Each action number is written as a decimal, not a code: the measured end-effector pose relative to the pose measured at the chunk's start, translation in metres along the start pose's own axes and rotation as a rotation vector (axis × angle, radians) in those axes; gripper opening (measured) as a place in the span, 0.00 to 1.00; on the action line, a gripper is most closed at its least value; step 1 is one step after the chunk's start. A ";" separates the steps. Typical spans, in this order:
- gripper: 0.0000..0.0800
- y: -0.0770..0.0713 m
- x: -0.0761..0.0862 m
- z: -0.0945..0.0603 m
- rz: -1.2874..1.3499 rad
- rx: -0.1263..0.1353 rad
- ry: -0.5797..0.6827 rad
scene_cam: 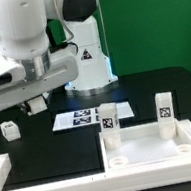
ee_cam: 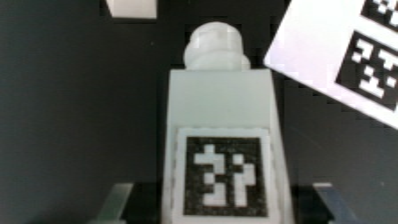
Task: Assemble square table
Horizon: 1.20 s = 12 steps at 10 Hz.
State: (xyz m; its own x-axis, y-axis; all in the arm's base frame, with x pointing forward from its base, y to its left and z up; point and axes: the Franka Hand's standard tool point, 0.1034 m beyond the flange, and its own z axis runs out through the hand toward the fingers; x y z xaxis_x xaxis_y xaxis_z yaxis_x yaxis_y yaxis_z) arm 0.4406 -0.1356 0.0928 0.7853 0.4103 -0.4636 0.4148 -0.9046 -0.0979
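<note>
The square table top (scene_cam: 143, 148) lies at the front of the exterior view, with its raised rim and round corner sockets. Two white tagged legs (scene_cam: 109, 121) (scene_cam: 165, 108) stand upright at its back corners. Another loose leg (scene_cam: 8, 129) lies on the dark table at the exterior view's left, and its end shows in the wrist view (ee_cam: 134, 8). My gripper (scene_cam: 30, 103) hangs above the table near that loose leg. In the wrist view my gripper (ee_cam: 221, 200) is shut on a fourth tagged leg (ee_cam: 221, 120), whose rounded screw tip (ee_cam: 214, 45) points away from the fingers (ee_cam: 121, 200).
The marker board (scene_cam: 87, 116) lies flat behind the table top, and also shows in the wrist view (ee_cam: 347, 60). Long white border rails (scene_cam: 3, 171) run along the front and left. The robot base (scene_cam: 86, 65) stands at the back.
</note>
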 end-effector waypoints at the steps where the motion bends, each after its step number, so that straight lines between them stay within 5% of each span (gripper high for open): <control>1: 0.36 -0.002 0.016 -0.026 0.012 -0.005 0.076; 4: 0.36 -0.009 0.070 -0.106 0.113 -0.055 0.303; 5: 0.36 -0.013 0.076 -0.118 0.129 -0.081 0.389; 9: 0.36 -0.001 0.071 -0.109 0.110 -0.154 0.603; 10: 0.36 -0.010 0.080 -0.106 0.157 -0.186 0.696; 12: 0.36 -0.045 0.123 -0.134 0.244 -0.162 0.822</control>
State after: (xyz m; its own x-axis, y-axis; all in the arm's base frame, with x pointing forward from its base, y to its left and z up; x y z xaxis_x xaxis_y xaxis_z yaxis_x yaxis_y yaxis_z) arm 0.5805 -0.0291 0.1580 0.9175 0.2171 0.3334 0.2031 -0.9762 0.0766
